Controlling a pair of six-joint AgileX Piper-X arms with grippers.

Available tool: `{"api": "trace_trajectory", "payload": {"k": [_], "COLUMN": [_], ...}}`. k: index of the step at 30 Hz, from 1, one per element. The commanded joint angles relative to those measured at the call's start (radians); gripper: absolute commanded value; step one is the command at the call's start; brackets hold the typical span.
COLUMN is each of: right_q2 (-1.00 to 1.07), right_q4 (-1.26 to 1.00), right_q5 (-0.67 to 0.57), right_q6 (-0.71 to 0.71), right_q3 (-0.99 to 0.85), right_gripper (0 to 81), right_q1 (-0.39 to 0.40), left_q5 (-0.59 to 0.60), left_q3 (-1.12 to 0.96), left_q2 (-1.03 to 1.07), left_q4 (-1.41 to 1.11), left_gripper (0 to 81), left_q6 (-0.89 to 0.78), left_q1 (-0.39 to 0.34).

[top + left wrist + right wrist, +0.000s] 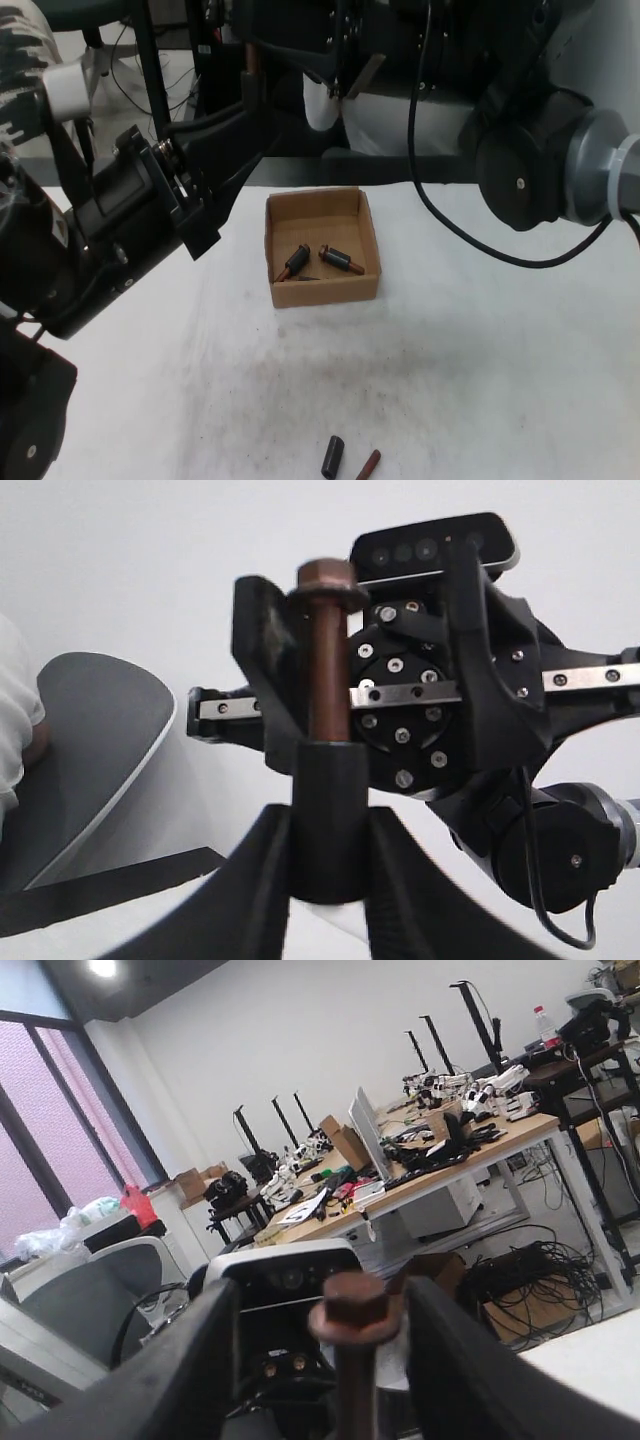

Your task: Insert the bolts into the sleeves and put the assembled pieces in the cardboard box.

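Note:
My left gripper [330, 830] is shut on a black sleeve [328, 825] held upright in the air. A copper bolt [328, 670] stands partly inside it, hex head up. My right gripper [322, 1300] is open, its fingers on either side of the bolt head [355, 1312] with gaps on both sides. Seen from the left wrist, the right gripper [370, 620] faces me just behind the bolt. On the bench, the cardboard box [322, 290] holds two assembled pieces [293, 262] [342, 261]. A loose sleeve [332, 456] and a loose bolt [368, 464] lie near the front edge.
Both arms [130, 200] [540, 150] are raised above the back of the white-covered bench. A black cable [450, 230] hangs from the arm on the right and loops back up to it. A grey chair [90, 750] stands behind.

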Motion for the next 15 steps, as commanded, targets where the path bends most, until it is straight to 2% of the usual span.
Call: {"api": "trace_trajectory", "payload": {"k": [1, 9, 12, 13, 15], "right_q2": [-0.010, -0.010, -0.010, -0.010, -0.010], "right_q4": [-0.003, -0.005, -0.005, -0.005, -0.035], "right_q5": [0.015, 0.038, 0.114, 0.135, 0.135], "right_q6": [0.018, 0.018, 0.022, 0.024, 0.014], "right_q3": [-0.002, -0.002, -0.002, -0.002, -0.005], "right_gripper": [47.7, 48.0, 45.1, 37.7, 12.3], "right_q1": [0.001, 0.001, -0.006, -0.014, -0.035], "left_q5": [-0.005, -0.005, -0.005, -0.005, -0.005], "left_q3": [-0.007, -0.007, -0.007, -0.007, -0.007], "left_q2": [-0.003, -0.003, -0.003, -0.003, -0.003], "left_q4": [-0.018, -0.018, -0.018, -0.018, -0.018], "left_gripper": [0.3, 0.3, 0.3, 0.3, 0.3], "left_q6": [-0.001, -0.001, -0.001, -0.001, -0.001], "left_q1": [0.000, 0.000, 0.000, 0.000, 0.000]}}
